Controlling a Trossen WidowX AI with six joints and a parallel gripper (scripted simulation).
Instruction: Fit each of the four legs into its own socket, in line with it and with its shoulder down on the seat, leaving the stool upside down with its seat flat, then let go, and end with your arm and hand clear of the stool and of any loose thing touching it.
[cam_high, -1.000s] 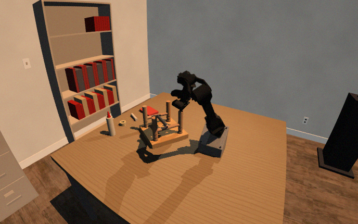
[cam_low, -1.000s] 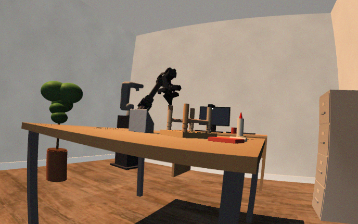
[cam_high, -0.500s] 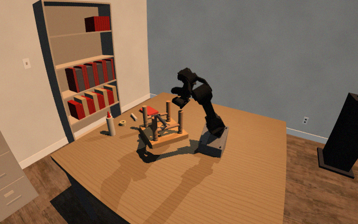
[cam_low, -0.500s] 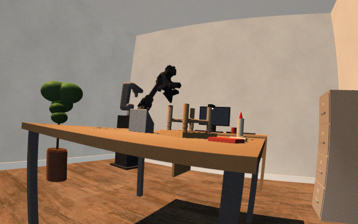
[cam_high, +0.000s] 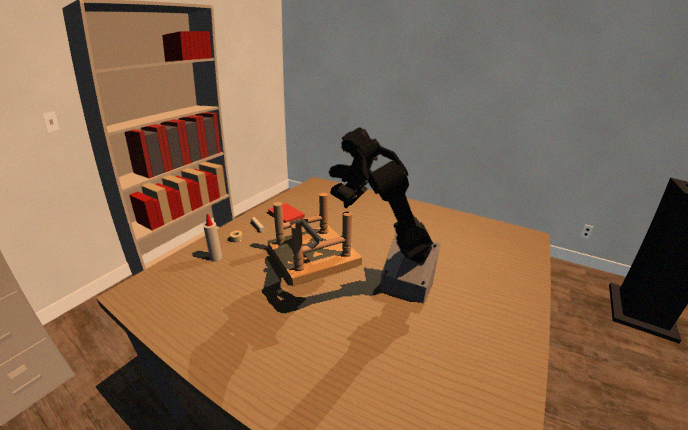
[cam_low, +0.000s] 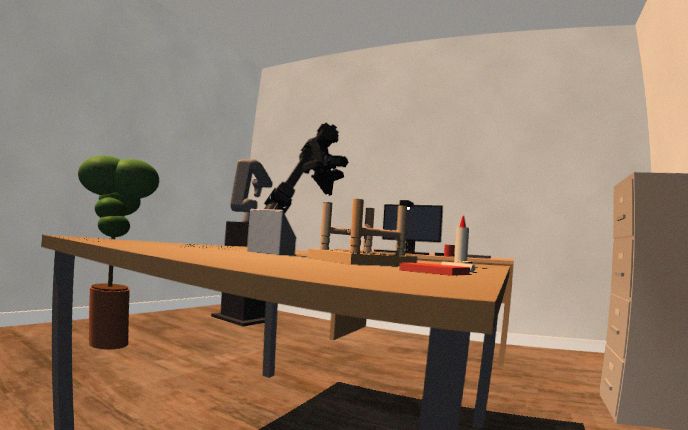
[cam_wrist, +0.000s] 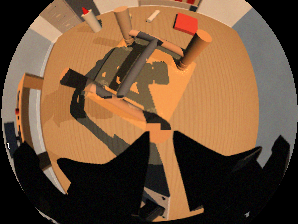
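The stool (cam_high: 314, 253) sits upside down near the middle of the worktop (cam_high: 405, 354), its square seat (cam_high: 324, 267) flat on the wood and all four legs (cam_high: 347, 233) standing upright from it, joined by crossbars. From the side they look straight, each at its own corner of the seat.

Above the leg nearest my base, the right-hand one in the top view, hangs the end effector (cam_high: 348, 201), well off the stool and touching nothing. Its fingers are parted a little, with only the top of a stool leg below the tips, shadowed worktop and my grey base block showing in the gap between them, so it is holding nothing. The dark arm rises from a grey base block (cam_high: 421, 283) just beside the stool.

Behind the stool lies a flat red block (cam_high: 287, 211). Further left there is a small pale cylinder (cam_high: 257, 224), a roll of tape (cam_high: 234, 235) and a glue bottle (cam_high: 212, 238) with a red tip, all apart from the stool. A bookshelf (cam_high: 96, 126) with red and grey books stands against the wall beyond the worktop.
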